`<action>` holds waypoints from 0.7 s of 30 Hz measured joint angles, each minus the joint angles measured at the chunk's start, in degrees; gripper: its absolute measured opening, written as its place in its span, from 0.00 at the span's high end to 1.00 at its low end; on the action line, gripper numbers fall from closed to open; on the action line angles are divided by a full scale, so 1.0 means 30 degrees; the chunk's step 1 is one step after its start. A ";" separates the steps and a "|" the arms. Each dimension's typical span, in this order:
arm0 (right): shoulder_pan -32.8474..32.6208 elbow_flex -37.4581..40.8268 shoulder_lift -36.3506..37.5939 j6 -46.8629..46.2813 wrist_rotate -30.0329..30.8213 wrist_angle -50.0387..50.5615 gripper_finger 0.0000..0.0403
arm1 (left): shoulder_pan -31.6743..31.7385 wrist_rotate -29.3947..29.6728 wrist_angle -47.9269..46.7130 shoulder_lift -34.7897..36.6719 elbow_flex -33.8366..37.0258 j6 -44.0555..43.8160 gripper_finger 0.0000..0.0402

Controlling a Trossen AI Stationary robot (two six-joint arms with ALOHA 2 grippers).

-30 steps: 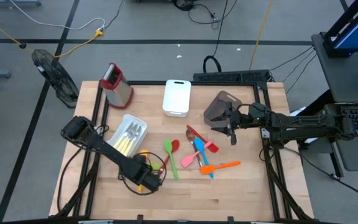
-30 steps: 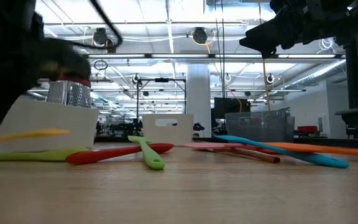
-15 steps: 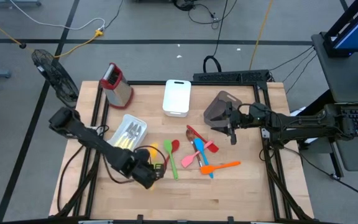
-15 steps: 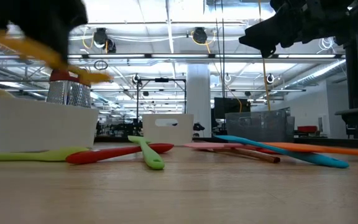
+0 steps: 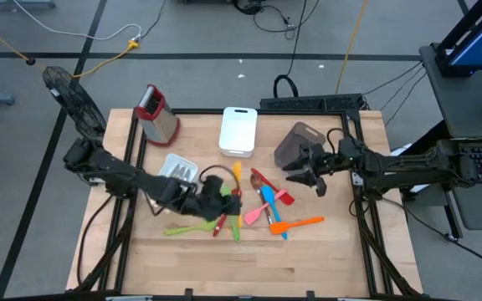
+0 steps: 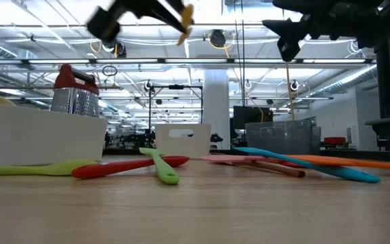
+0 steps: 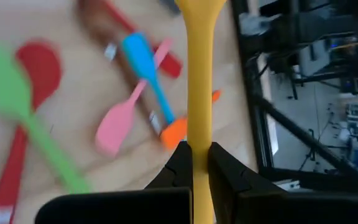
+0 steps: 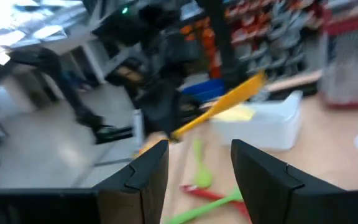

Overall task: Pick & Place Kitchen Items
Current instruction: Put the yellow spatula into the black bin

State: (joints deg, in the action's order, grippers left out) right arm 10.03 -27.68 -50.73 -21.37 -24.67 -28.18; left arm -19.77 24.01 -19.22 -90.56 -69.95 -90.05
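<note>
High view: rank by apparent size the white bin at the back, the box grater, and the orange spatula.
Largest to smallest, as seen from above:
1. White bin, the widest footprint.
2. Box grater, close behind the bin; the gap is small.
3. Orange spatula, about as long as the grater but far slimmer.

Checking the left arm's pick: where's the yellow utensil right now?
In the left gripper, shut on the yellow utensil and lifted clear of the table; in the high view it hangs over the red spoon, right of the white bin.

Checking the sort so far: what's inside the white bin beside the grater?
The white bin holds pale cutlery; the left arm covers part of it, so a count isn't possible.
</note>
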 joint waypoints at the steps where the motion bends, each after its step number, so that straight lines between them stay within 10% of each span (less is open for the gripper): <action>1: -0.0003 0.0000 -0.0196 -0.0710 -0.0408 -0.0083 0.59 | 0.0376 -0.0050 0.0600 -0.0007 0.0007 0.0809 0.97; 21: 0.0153 -0.0033 -0.6087 -0.5738 0.0279 -0.8608 0.35 | 0.3750 -0.1852 0.6250 0.0029 0.0000 0.7566 0.97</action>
State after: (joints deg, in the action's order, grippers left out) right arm 10.49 -27.78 -68.99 -38.58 -23.84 -54.00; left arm -8.52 18.46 -0.47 -90.48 -69.95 -67.36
